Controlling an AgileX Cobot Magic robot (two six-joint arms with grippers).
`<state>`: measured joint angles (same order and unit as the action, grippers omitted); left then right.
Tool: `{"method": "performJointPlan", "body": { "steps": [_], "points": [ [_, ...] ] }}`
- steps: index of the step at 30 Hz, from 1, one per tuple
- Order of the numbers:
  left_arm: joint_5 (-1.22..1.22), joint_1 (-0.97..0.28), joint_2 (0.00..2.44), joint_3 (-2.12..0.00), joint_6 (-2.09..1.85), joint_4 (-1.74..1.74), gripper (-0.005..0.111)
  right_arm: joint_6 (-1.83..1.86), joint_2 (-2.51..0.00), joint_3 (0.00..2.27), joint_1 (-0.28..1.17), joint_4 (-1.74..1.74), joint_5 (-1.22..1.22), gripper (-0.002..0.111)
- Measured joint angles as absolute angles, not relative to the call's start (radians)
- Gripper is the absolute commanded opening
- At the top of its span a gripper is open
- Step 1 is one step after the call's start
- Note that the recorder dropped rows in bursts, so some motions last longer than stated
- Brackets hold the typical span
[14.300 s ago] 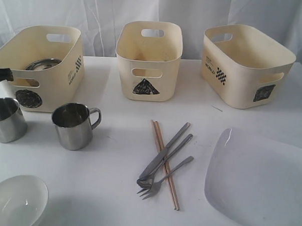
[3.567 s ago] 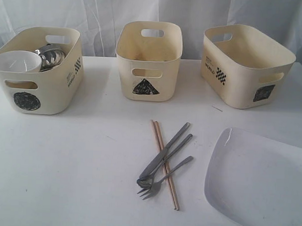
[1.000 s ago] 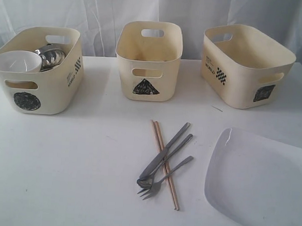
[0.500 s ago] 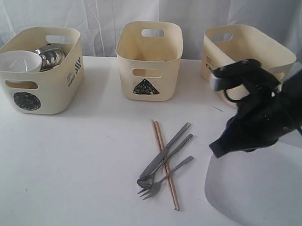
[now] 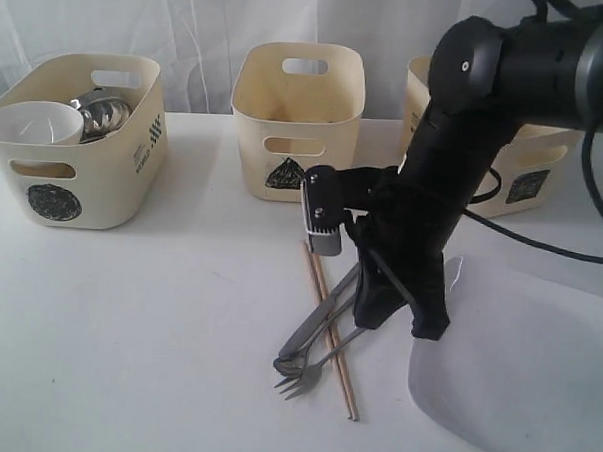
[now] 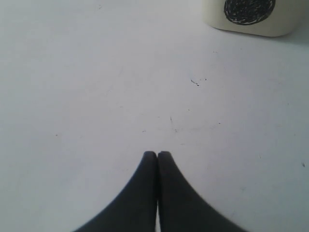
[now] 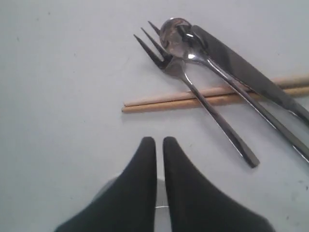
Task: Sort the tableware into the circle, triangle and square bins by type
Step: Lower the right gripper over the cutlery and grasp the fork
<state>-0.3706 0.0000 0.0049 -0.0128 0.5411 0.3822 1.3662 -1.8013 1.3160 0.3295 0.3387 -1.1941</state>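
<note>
The knife, spoon, fork and tan chopsticks lie crossed in a pile mid-table. My right gripper hangs over their handle ends, by the plate's left edge. In the right wrist view its tips stand nearly together, holding nothing, just short of the chopsticks, fork, spoon and knife. The white plate lies at the front right. The white bowl and steel ware sit in the circle bin. My left gripper is shut over bare table.
The triangle bin stands at the back centre, with the square bin at the back right, partly hidden by my right arm. A cable trails from that arm over the plate. A corner of the circle bin shows in the left wrist view.
My right arm has swung in from the right and come down over the cutlery pile. Before that, the mugs and white bowl went into the circle bin.
</note>
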Motion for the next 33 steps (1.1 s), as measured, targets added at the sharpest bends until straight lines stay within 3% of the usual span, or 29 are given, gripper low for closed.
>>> {"method": "performJointPlan", "body": {
  "steps": [4, 12, 33],
  "points": [
    [-0.371, 0.0, 0.005, -0.013, 0.541, 0.382, 0.0, 1.424, -1.831, 1.316, 0.329, 0.337, -1.139, 0.029],
    [-0.371, 0.0, 0.005, -0.013, 0.541, 0.382, 0.0, 1.419, -1.897, 1.316, 0.329, 0.323, -0.959, 0.04],
    [-0.371, 0.0, 0.005, -0.013, 0.541, 0.382, 0.0, 1.388, -1.974, 1.316, 0.377, 0.237, -0.928, 0.04]
  ]
}}
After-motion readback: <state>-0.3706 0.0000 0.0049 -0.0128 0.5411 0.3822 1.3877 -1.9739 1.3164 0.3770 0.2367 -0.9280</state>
